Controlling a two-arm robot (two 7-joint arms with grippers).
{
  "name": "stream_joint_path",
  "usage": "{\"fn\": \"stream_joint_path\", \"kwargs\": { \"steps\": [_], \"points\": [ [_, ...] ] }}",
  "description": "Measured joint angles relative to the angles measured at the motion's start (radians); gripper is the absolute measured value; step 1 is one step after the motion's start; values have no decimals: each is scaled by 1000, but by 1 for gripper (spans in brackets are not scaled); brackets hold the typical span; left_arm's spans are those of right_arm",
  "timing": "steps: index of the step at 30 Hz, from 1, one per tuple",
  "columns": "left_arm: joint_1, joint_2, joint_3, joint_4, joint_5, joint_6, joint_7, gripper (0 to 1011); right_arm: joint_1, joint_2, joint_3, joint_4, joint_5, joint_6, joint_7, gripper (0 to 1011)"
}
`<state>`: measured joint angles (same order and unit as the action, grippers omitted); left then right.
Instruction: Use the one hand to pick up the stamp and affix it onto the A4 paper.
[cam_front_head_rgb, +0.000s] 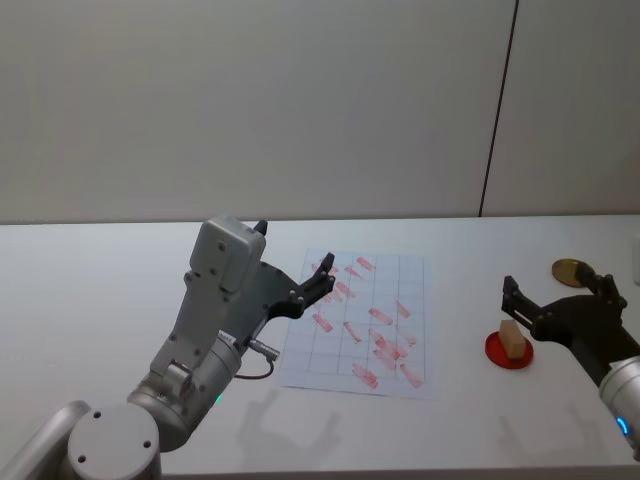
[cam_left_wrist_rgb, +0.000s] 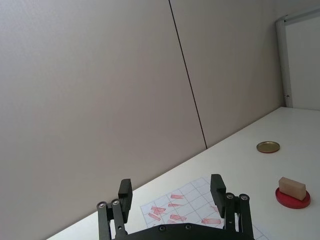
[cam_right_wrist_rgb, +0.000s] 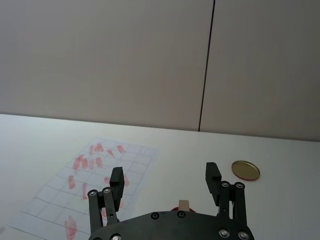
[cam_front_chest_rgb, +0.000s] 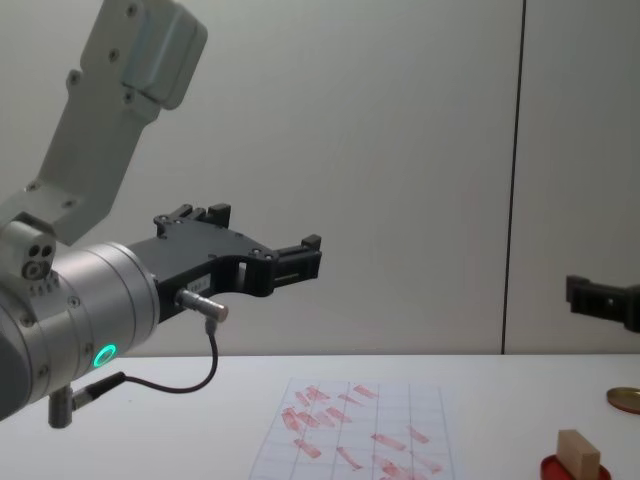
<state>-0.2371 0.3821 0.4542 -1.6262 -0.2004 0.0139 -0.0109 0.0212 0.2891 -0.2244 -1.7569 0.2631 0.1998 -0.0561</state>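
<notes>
Right gripper (cam_front_head_rgb: 558, 290) hangs with its fingers spread wide and nothing between them, raised over the right side of the table (cam_front_head_rgb: 100, 300). The stamp (cam_front_head_rgb: 513, 338) stands on the red ink pad (cam_front_head_rgb: 500, 358), well right of the A4 paper (cam_front_head_rgb: 315, 365). From the chest view it sits clearly lower than the gripper. The right wrist view shows its top peeking over the palm, roughly between the two fingers. To grasp it well, I judge the gripper should tip down and descend straight, straddle the block across its narrow faces, and close above the pad so it lifts clean and level. Left gripper (cam_left_wrist_rgb: 171, 184) is also open and empty, parked high over the paper's left edge.
</notes>
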Motion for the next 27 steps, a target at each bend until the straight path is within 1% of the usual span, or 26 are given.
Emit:
{"fn": "stream_joint_path", "kwargs": {
  "steps": [2, 4, 5, 9, 18, 27],
  "points": [
    [0, 0, 0, 0, 0, 0, 0, 993, 8, -4, 1, 10, -4, 13, -6, 1001],
    [0, 0, 0, 0, 0, 0, 0, 993, 25, -13, 2, 35, -11, 34, -15, 1001],
    [0, 0, 0, 0, 0, 0, 0, 993, 25, -13, 2, 35, -11, 34, -15, 1001],
    [0, 0, 0, 0, 0, 0, 0, 993, 53, -26, 5, 77, -22, 66, -23, 1001],
    [0, 0, 0, 0, 0, 0, 0, 993, 105, -50, 8, 160, -36, 108, -26, 1001],
    [0, 0, 0, 0, 0, 0, 0, 993, 164, -76, 11, 264, -48, 142, -23, 1001]
  ]
}}
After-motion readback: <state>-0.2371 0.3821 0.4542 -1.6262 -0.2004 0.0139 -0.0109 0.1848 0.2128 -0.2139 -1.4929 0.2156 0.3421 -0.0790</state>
